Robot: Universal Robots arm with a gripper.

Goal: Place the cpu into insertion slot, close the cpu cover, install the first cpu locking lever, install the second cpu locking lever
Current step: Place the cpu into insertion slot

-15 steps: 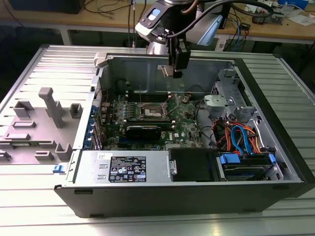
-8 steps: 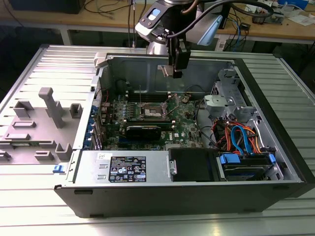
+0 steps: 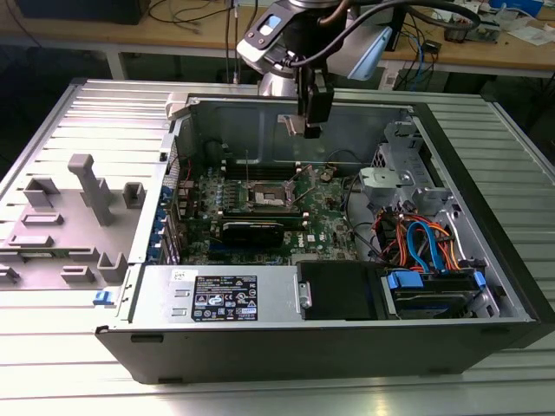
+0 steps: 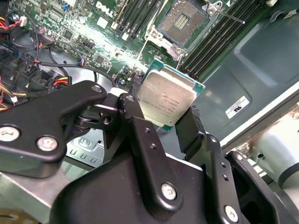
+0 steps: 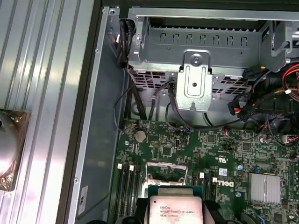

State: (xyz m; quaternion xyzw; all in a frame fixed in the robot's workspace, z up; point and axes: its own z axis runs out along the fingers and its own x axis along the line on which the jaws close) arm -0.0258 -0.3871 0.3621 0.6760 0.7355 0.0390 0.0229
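The gripper [image 4: 164, 104] is clamped on the cpu [image 4: 169, 91]. Its two black fingers [image 4: 189, 130] pinch opposite edges of the chip, whose silver top faces up with a thin green border round it. From where the exterior view looks, the gripper [image 3: 312, 128] hangs in the air above the open computer case [image 3: 286, 347], over the far part of the green motherboard [image 3: 325, 225] and clear of it. The insertion slot [image 4: 183, 21] lies below, apart from the chip. Its dark centre is bare inside the silver rim and a thin metal lever [image 4: 230, 14] sticks out beside it. In the exterior view the slot [image 3: 267, 195] sits towards the exterior view's left of the gripper. Long black memory slots [image 4: 219, 36] run alongside the socket. In the first wrist view the cpu [image 5: 175, 210] hovers over the board, with a silver drive bracket [image 5: 196, 84] further off. A grey plastic fixture [image 3: 87, 208] stands on the ribbed table [image 3: 113, 104], to the exterior view's left of the case
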